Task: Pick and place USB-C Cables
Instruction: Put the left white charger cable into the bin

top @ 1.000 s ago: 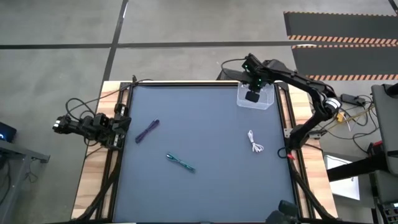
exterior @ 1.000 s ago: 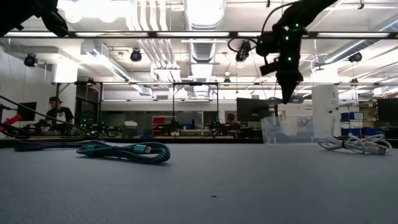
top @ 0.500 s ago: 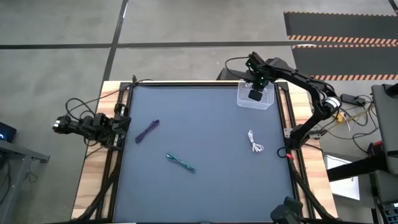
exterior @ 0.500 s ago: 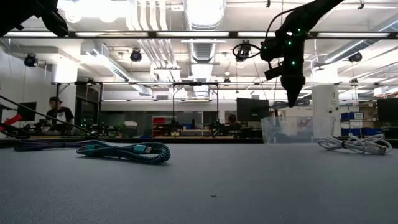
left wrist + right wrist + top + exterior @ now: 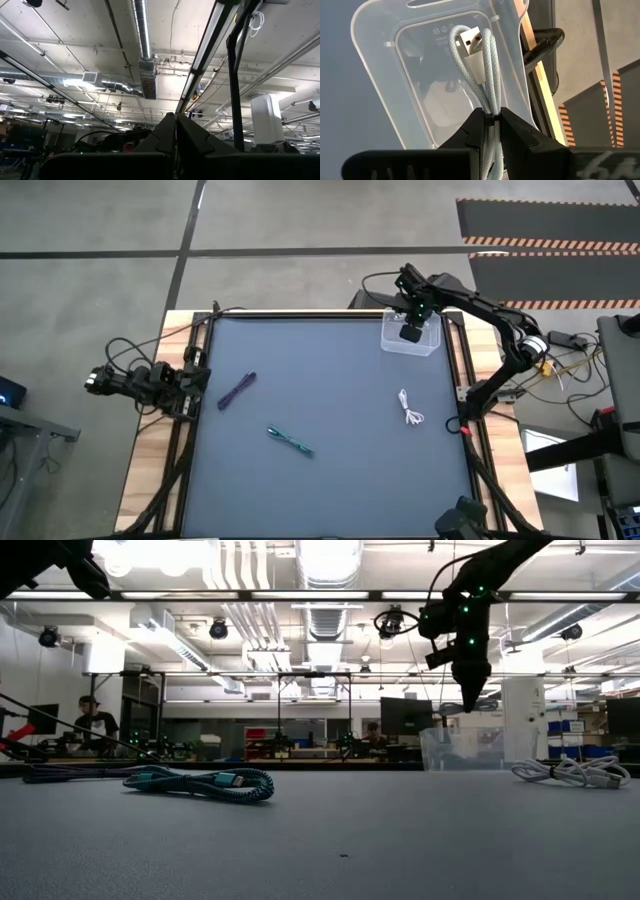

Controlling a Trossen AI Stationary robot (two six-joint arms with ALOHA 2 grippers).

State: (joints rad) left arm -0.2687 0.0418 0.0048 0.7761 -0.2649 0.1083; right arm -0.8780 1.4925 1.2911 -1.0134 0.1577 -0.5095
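Note:
My right gripper [image 5: 490,118] is shut on a white braided USB cable [image 5: 479,65] and hangs over the clear plastic bin [image 5: 424,343] at the table's far right corner. In the low view my right gripper [image 5: 468,702] stands above the bin [image 5: 460,749]. A second white cable [image 5: 410,410] lies flat on the table's right side, a dark purple cable [image 5: 237,390] on the left, and a teal cable [image 5: 290,440] near the middle. My left gripper [image 5: 175,122] is shut, parked off the table's left edge and pointing up at the ceiling. My right gripper pinches the folded white cable bundle [image 5: 489,106] between its two fingers, several strands together. The fingers come from above, pointing down. The looped end with its plug [image 5: 472,42] sticks out below the fingertips, lifted clear over the bin's floor.
The bin's handle rim [image 5: 427,4] and walls surround the spot under my right gripper. The table's wooden side rail [image 5: 456,350] runs just right of the bin. People sit at desks in the room behind the table [image 5: 95,720].
My right gripper has moved a little down and toward the table's right edge over the bin, still shut on the white cable, then held still.

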